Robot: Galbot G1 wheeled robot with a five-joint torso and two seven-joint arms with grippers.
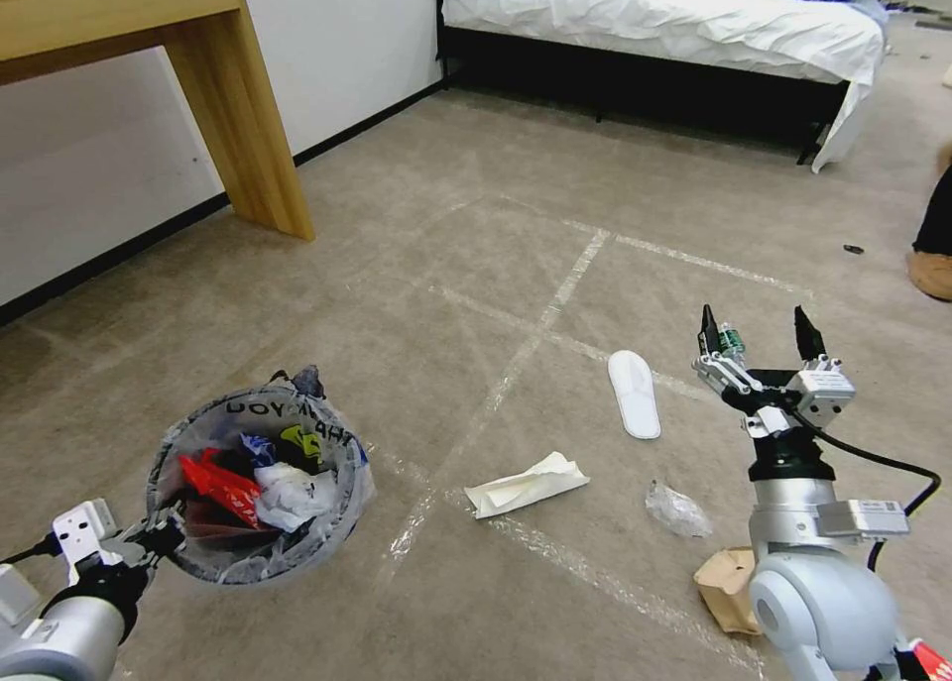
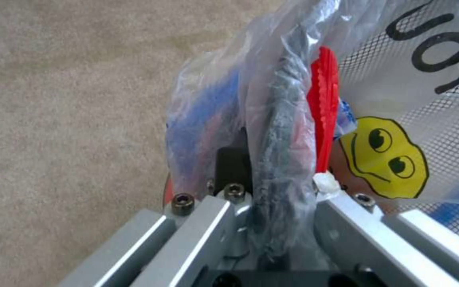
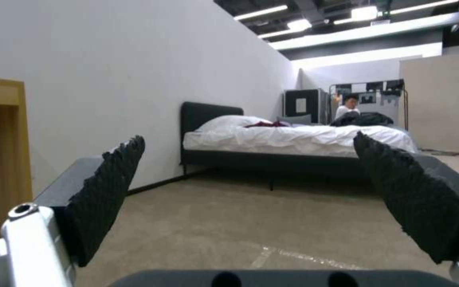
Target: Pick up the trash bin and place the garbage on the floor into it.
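Left hand pinches trash bin rim — seemingly lifted.

1. The green-labelled bottle is mostly hidden behind the right gripper
2. The tan paper bag is partly covered by the right arm
3. The left gripper pinches the near rim of the trash bin, its fingertips hidden by the bag
4. The far bed is cut off by the top edge
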